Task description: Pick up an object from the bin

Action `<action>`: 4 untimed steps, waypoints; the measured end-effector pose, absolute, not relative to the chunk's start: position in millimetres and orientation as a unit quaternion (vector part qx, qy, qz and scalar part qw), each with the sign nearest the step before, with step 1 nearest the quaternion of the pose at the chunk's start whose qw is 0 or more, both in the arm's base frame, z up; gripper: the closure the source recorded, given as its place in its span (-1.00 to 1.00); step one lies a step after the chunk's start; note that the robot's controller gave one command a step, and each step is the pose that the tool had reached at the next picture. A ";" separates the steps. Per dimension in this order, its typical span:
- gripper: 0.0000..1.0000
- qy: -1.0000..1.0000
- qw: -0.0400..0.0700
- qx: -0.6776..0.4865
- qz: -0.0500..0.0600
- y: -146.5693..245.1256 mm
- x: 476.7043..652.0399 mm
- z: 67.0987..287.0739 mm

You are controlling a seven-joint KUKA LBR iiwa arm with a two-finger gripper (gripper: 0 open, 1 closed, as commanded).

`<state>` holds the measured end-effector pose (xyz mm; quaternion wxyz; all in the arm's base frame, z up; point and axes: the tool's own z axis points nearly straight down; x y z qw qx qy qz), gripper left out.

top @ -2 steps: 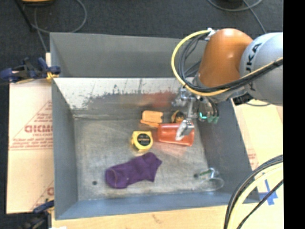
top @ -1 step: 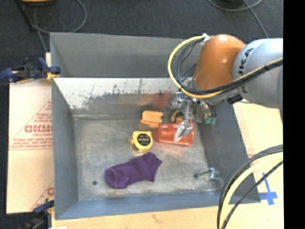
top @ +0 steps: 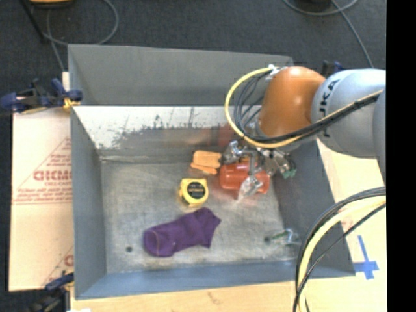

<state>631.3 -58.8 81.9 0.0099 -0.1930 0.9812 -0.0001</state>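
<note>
Red blocky object (top: 231, 177), right of centre in the grey bin (top: 84, 194), directly under the gripper (top: 252, 182); whether the gripper grasps it cannot be told. Nearby lie orange pieces (top: 205, 162), a yellow tape measure (top: 193, 192) and a purple sock (top: 182, 234).

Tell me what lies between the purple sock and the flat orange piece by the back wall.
The yellow tape measure lies between the purple sock and the flat orange piece, as the camera view shows.

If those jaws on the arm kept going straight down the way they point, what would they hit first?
Probably the red object at the back right of the bin, directly beneath the jaws; they may already touch it, depth unclear.
</note>
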 end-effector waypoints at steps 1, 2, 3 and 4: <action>1.00 0.981 0.010 -0.193 0.000 -58.8 631.3 81.9; 1.00 0.983 0.001 -0.186 0.001 -60.1 628.6 114.5; 1.00 0.983 0.001 -0.183 0.000 -58.0 635.3 175.7; 1.00 0.983 0.003 -0.184 0.000 -54.1 638.0 277.1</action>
